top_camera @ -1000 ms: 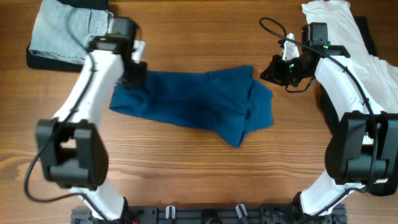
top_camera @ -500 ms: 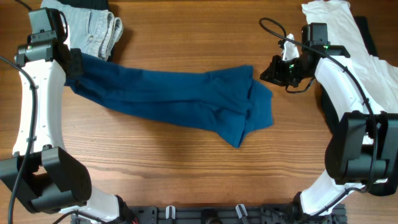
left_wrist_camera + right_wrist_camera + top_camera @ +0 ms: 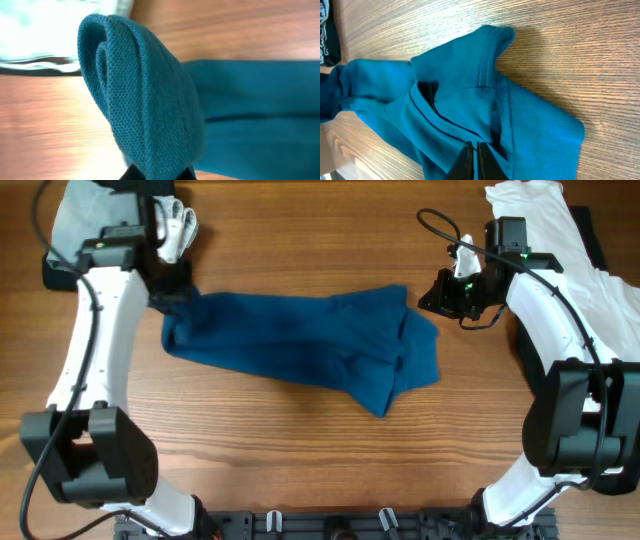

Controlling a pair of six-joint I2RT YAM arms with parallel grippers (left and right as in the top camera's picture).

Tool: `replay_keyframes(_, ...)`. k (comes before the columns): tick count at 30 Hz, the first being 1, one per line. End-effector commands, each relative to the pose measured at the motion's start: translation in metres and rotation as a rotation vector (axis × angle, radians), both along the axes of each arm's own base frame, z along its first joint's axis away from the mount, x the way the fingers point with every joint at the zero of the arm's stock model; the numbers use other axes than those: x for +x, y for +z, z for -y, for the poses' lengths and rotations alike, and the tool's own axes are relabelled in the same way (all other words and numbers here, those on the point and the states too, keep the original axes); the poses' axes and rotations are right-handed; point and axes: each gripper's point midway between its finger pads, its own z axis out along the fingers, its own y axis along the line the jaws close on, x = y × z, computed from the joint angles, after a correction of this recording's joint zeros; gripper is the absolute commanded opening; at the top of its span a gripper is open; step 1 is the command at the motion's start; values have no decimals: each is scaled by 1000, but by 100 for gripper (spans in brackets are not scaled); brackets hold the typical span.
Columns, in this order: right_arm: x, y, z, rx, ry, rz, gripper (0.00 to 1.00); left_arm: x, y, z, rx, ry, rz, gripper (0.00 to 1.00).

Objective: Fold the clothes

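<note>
Left hand (image 3: 174,290) swung back inward, dark-blue shirt (image 3: 300,345) pinched, bunched shorter, rumpled

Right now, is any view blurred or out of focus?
Left wrist: the shirt fold is sharp, while the table behind it is smeared by blur. Right wrist: crisp, with the wood grain clear. Overhead: sharp except for the moving left arm, which is blurred, and evenly lit, with no glare.

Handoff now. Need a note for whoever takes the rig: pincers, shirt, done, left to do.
Left pincer: shut on a bunched fold at the left end of the dark-blue shirt.
Right pincer: shut, no cloth seen between its fingers, by the shirt's right end.
Shirt: lies crumpled lengthwise across the middle of the table.
Done: no neat fold yet.
Left: probably spread it flat, then fold.
</note>
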Motion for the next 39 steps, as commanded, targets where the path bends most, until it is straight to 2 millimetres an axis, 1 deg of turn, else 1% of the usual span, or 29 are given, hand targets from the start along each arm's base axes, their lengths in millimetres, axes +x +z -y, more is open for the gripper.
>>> replay_keyframes(1, 2, 11, 1, -9, 15, 40, 5, -3, -28, 42, -77, -85, -88, 6)
replay_keyframes(2, 2, 11, 1, -10, 15, 39, 5, -5, -39, 49, -76, -102, -123, 9)
replay_keyframes(4, 1, 10, 3, -20, 12, 34, 5, -7, -54, 59, -75, -121, -166, 10)
replay_keyframes(8, 1, 10, 3, -23, 11, 33, 5, -11, -72, 78, -93, -147, -217, 11)
replay_keyframes(10, 1, 10, 4, -24, 10, 33, 5, -13, -79, 90, -114, -173, -234, 13)
replay_keyframes(11, 1, 10, 4, -24, 10, 33, 5, -14, -79, 99, -138, -190, -238, 22)
replay_keyframes(12, 1, 10, 4, -24, 10, 33, 5, -15, -79, 106, -157, -204, -239, 39)
replay_keyframes(14, 1, 10, 4, -24, 11, 34, 6, -17, -78, 115, -171, -226, -241, 81)
replay_keyframes(15, 1, 10, 4, -23, 10, 34, 8, -18, -79, 117, -165, -234, -243, 93)
replay_keyframes(16, 1, 10, 4, -24, 10, 34, 10, -18, -78, 116, -158, -234, -242, 100)
replay_keyframes(18, 1, 10, 4, -23, 10, 34, 12, -16, -72, 113, -156, -227, -229, 100)
replay_keyframes(20, 1, 10, 4, -23, 11, 34, 12, -13, -61, 106, -160, -211, -196, 100)
replay_keyframes(22, 1, 10, 4, -23, 11, 34, 13, -10, -45, 93, -164, -182, -155, 100)
replay_keyframes(24, 1, 9, 4, -29, 10, 34, 13, -9, -32, 72, -169, -135, -122, 100)
replay_keyframes(26, 0, 8, 6, -42, 10, 30, 13, -11, -29, 58, -189, -100, -126, 100)
replay_keyframes(28, -4, 5, 10, -65, 3, 8, 13, -15, -29, 58, -230, -94, -142, 99)
replay_keyframes(30, -11, -3, 17, -110, -10, -36, 14, -16, -29, 63, -261, -106, -147, 96)
replay_keyframes(33, -23, -12, 19, -123, -8, -79, 19, -14, -32, 71, -259, -144, -144, 96)
replay_keyframes(35, -30, -20, 19, -123, -6, -104, 25, -13, -38, 72, -260, -147, -155, 96)
replay_keyframes(39, -41, -32, 18, -122, -4, -138, 41, -13, -47, 72, -261, -143, -179, 94)
